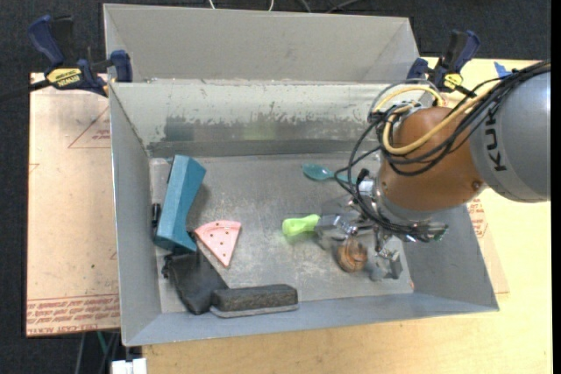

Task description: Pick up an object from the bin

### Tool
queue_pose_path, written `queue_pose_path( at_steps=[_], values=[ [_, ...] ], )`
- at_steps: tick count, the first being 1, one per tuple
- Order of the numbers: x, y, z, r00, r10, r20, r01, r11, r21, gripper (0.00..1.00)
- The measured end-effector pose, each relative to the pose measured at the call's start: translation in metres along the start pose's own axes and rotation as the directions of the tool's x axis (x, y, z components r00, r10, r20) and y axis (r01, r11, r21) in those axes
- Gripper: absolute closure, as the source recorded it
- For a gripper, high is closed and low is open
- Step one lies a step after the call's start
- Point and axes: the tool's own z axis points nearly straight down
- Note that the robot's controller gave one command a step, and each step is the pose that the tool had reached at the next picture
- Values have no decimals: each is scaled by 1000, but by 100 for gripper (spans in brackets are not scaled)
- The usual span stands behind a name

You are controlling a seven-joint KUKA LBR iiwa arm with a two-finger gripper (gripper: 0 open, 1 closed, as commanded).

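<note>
The grey metal bin [263, 114] has a few small things on its floor. The robot arm [517, 144] comes in from the right. Its round orange-brown cover [429, 162], with yellow and black cables on it, hangs over the right side of the bin. Under the cover, the gripper [372, 258] is down low, near the front right corner of the bin floor. A small round brown thing [353, 256] lies right there, just beside the gripper's metal parts, on their left. It is too hard to see whether the gripper is loose or squeezing, or whether it touches the brown thing.

A little to the left of them lies a small bright green lump [301, 226]. Behind that, nearer the back wall, is a small teal spoon-shaped thing [319, 173].

Well apart, on the left side of the bin, a tall blue block [180, 201] stands at a tilt. A pink triangle wedge [219, 240] lies just beside it. In the front left corner lie a black floppy thing [191, 278] and a long dark grey bar [254, 299], touching each other.
</note>
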Motion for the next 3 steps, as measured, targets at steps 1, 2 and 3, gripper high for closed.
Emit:
queue_pose_path(
  at_steps=[1,2,3],
  values=[
    [-3,-8,-1,977,-214,5,214,977,8,100],
    [-2,-8,-1,977,-213,5,213,977,8,100],
    [-1,-4,-27,977,-212,1,212,977,-4,100]
  ],
)
